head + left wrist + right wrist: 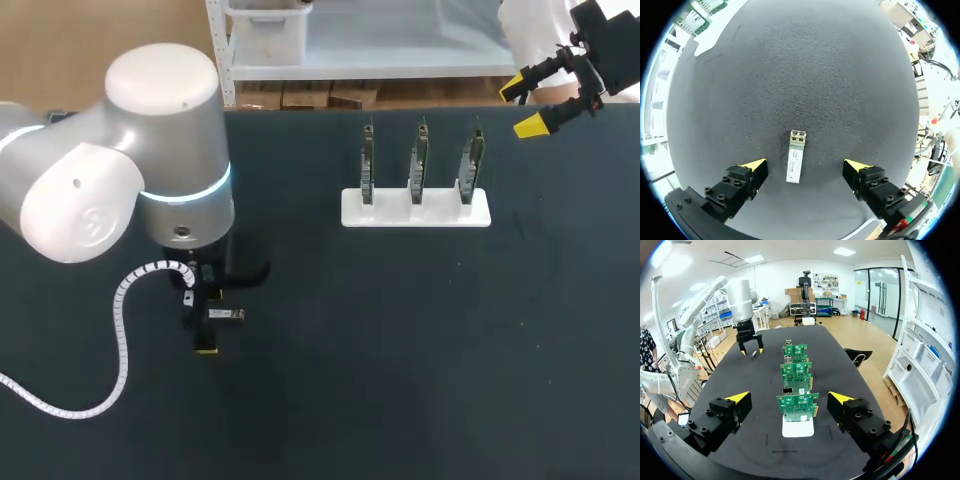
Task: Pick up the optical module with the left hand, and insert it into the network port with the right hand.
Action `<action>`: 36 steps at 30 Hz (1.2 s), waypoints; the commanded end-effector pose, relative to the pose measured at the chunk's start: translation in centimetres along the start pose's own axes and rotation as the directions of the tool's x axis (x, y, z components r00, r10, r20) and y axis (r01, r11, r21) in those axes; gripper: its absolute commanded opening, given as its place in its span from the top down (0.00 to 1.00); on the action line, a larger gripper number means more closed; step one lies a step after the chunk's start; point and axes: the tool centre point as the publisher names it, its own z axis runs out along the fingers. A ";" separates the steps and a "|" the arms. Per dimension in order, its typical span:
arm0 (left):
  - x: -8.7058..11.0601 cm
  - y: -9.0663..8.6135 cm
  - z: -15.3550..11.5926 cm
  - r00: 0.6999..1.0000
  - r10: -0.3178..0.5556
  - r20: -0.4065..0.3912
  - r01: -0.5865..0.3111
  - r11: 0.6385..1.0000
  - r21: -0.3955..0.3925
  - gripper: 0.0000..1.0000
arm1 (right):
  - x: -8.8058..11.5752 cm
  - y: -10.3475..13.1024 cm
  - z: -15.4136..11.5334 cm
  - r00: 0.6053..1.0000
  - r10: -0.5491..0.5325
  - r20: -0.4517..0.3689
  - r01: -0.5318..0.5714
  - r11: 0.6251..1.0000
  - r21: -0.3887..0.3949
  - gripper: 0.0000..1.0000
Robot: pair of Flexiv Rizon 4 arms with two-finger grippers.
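Note:
The optical module (pixel 795 162), a small silver metal block, lies flat on the black table between the open fingers of my left gripper (pixel 806 169), touching neither tip. In the head view the module (pixel 226 314) shows just right of the left gripper (pixel 205 320), plainly visible below the arm's wrist. Three green circuit boards with network ports (pixel 417 165) stand upright in a white holder (pixel 416 209) at the table's far middle. My right gripper (pixel 528 108) hangs open and empty at the far right, above the table edge. The boards (pixel 796 390) stand in a row ahead of the right gripper (pixel 789 399).
My left arm's big grey elbow (pixel 120 160) and a white coiled cable (pixel 120 330) cover the table's left side. The black tabletop (pixel 420 350) stretches between the module and the board holder.

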 end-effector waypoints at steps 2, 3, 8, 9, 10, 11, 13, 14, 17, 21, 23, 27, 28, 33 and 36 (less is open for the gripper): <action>-0.2 0.0 0.0 1.000 0.010 0.000 -0.010 1.000 -0.003 1.00 | 0.0 0.2 0.0 1.000 -0.001 0.000 0.001 1.000 0.005 0.00; -0.2 -0.1 0.1 1.000 0.007 -0.001 -0.007 1.000 0.001 1.00 | 0.0 0.2 0.0 1.000 -0.001 0.000 0.001 1.000 0.005 0.00; 0.0 -0.1 0.3 1.000 -0.002 -0.011 0.002 1.000 0.007 1.00 | 0.0 0.2 0.0 1.000 -0.001 0.000 0.001 1.000 0.005 0.00; 0.1 -0.1 0.3 1.000 -0.003 -0.011 0.003 1.000 0.006 1.00 | 0.0 0.2 0.0 1.000 -0.001 0.000 0.001 1.000 0.005 0.00; 0.1 -0.1 0.3 1.000 -0.004 -0.012 0.004 1.000 0.005 1.00 | 0.0 0.2 0.0 1.000 -0.001 0.000 0.001 1.000 0.005 0.00; 0.2 -0.1 0.3 1.000 -0.004 -0.013 0.004 1.000 0.005 1.00 | 0.0 0.2 0.0 1.000 -0.001 0.000 0.001 1.000 0.005 0.00; 0.2 0.0 0.2 1.000 -0.004 -0.014 0.004 1.000 0.002 1.00 | 0.0 0.2 0.0 1.000 -0.001 0.000 0.001 1.000 0.005 0.00; 0.3 0.0 0.2 1.000 -0.005 -0.014 0.005 1.000 0.000 1.00 | 0.0 0.2 0.0 1.000 -0.001 0.000 0.001 1.000 0.005 0.00; 0.3 0.0 0.1 1.000 -0.016 -0.015 0.016 1.000 -0.002 1.00 | 0.0 0.2 0.0 1.000 -0.001 0.000 0.001 1.000 0.005 0.00; 0.4 0.2 -0.3 0.999 -0.045 0.019 0.045 0.999 0.011 1.00 | 0.0 0.2 0.0 1.000 -0.001 0.000 0.001 1.000 0.005 0.00; 0.4 0.4 -1.0 0.996 -0.062 0.058 0.061 0.998 0.021 1.00 | 0.0 0.2 0.0 1.000 -0.001 0.000 0.001 1.000 0.005 0.00; 0.1 1.1 -3.6 0.980 -0.091 0.179 0.089 0.996 0.020 1.00 | 0.0 0.2 0.0 1.000 -0.001 0.000 0.001 1.000 0.005 0.00; 0.0 1.4 -4.3 0.970 -0.101 0.221 0.098 0.995 0.026 1.00 | 0.0 0.2 0.0 1.000 -0.001 0.000 0.001 1.000 0.005 0.00; -0.7 2.6 -7.8 0.904 -0.142 0.404 0.130 0.990 0.057 1.00 | 0.0 0.2 0.0 1.000 -0.001 0.000 0.001 1.000 0.005 0.00; -1.0 3.2 -9.7 0.858 -0.139 0.494 0.128 0.990 0.055 1.00 | 0.0 0.2 0.0 1.000 -0.001 0.000 0.001 1.000 0.005 0.00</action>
